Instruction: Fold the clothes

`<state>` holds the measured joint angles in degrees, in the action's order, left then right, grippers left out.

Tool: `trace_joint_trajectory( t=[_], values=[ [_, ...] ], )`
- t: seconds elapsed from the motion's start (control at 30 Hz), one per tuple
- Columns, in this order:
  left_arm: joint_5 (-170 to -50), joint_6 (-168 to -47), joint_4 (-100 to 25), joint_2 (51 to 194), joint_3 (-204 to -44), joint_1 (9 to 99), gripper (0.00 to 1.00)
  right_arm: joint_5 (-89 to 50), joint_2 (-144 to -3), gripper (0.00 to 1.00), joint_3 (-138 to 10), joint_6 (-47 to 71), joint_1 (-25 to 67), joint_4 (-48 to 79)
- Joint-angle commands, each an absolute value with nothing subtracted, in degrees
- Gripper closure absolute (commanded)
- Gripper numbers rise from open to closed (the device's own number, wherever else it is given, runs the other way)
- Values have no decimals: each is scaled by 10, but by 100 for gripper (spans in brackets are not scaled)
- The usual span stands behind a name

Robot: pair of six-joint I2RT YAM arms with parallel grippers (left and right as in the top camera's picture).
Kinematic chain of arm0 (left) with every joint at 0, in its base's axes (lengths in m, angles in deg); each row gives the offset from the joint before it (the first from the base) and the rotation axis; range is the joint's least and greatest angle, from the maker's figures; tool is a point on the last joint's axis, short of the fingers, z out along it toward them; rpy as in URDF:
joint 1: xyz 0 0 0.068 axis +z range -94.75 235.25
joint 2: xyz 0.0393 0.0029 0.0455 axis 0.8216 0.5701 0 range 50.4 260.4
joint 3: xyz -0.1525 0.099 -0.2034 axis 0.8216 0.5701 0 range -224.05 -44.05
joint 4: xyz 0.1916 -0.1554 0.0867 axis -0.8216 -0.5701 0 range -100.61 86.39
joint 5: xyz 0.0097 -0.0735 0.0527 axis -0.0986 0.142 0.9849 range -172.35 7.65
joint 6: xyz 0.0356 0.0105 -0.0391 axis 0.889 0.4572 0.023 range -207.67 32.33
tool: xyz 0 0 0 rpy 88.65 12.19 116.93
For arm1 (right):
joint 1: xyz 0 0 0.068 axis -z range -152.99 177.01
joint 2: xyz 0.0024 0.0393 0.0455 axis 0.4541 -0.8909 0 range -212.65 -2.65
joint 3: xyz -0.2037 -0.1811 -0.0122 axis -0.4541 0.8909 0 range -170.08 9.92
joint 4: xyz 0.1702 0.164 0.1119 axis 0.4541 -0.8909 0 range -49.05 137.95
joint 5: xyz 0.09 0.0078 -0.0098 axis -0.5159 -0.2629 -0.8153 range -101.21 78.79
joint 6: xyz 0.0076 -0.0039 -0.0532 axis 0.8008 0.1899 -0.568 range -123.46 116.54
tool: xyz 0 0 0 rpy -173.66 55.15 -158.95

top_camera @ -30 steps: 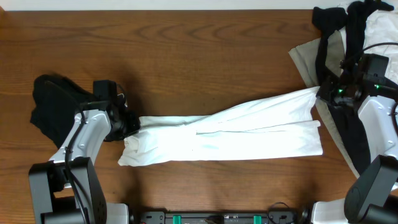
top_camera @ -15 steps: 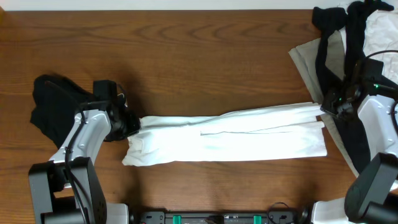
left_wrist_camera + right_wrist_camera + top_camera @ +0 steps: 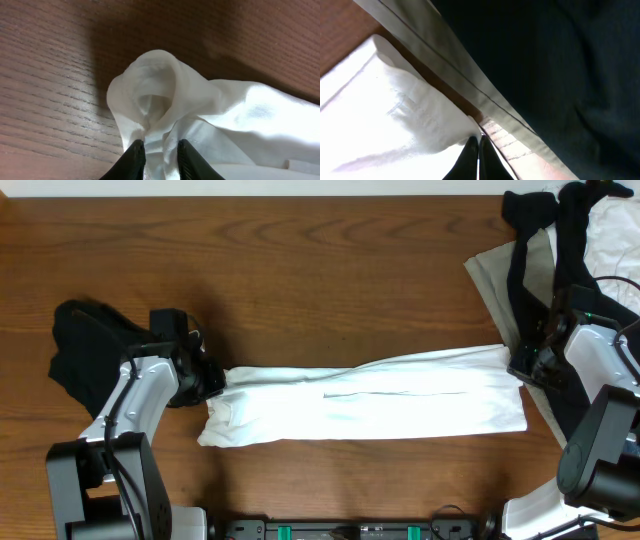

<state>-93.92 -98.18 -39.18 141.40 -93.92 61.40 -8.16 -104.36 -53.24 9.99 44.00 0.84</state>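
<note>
The shirt (image 3: 365, 400) lies on the table (image 3: 300, 260) as a long white band stretched between the two claws. The left claw (image 3: 159, 150) is clamped on a bunched end of it. Only a small pinch of cloth sits between the fingers, and a loose loop stands just ahead of them. The right claw (image 3: 479, 142) has its fingers pressed together on the edge of the other end. Just beside that claw lie a beige piece (image 3: 470, 75) and a black piece (image 3: 560, 75).

I think the main risk is at the right claw: the hold is thin, so a pull along the band can draw the edge out. A second risk is that this claw catches the beige edge, which is very near the shirt edge at its tips, and drags it together with the shirt. At the left claw, the bunch may open unevenly, and then the fold comes crooked. The band also has creases along it, so a fold made now may press them in.
</note>
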Motion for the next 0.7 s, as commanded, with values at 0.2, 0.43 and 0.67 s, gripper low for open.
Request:
trace_joint_trajectory(
  t=[0.2,0.43,0.67],
  values=[
    [-930,-980,-393,1418,-937,613,75,-53,-1046,83,-529,109,444,-13],
    [-930,-980,-393,1418,-937,613,75,-87,-1046,62,-529,109,444,-21],
    [-930,-980,-393,1418,-938,613,75,-186,-1046,58,-529,119,444,-26]
  ],
)
